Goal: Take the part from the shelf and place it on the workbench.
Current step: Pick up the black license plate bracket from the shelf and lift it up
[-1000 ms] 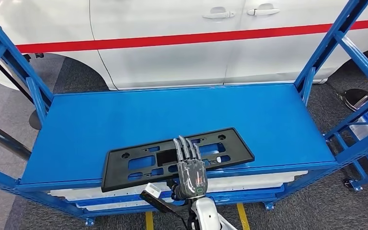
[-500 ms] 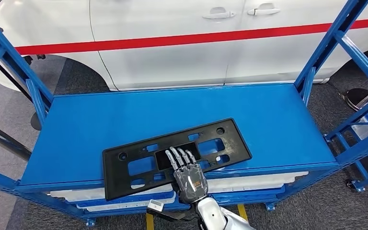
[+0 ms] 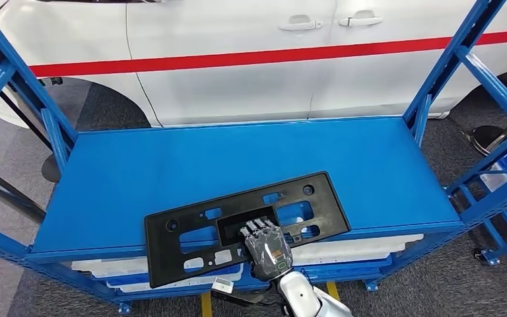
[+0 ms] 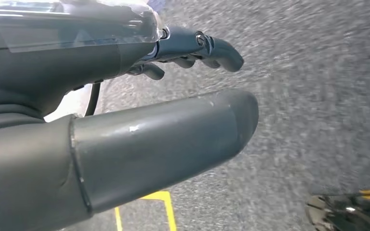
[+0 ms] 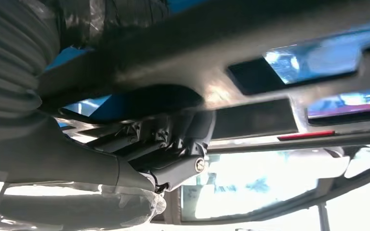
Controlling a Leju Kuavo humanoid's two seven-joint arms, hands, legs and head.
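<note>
A flat black plastic part (image 3: 244, 201) with several cut-outs lies at the front edge of the blue shelf deck (image 3: 237, 152), its near left corner hanging past the edge. My right hand (image 3: 267, 247) reaches up from below and grips the part's near middle, fingers curled into its central opening. In the right wrist view the hand's fingers (image 5: 173, 139) curl over the upper face of the part (image 5: 270, 53). My left hand (image 4: 164, 96) hangs over the grey floor with its thumb out, fingers loosely bent, and nothing in it.
A white car (image 3: 270, 59) with a red stripe stands just behind the shelf. Slanted blue frame posts rise at the left (image 3: 13, 86) and right (image 3: 462, 59). White parts (image 3: 363, 247) lie on the lower level. Yellow floor tape (image 4: 159, 197) runs below.
My right hand's fingers went from lying flat on the part to curling into its central opening. The part slid toward the shelf's front edge and now overhangs it.
</note>
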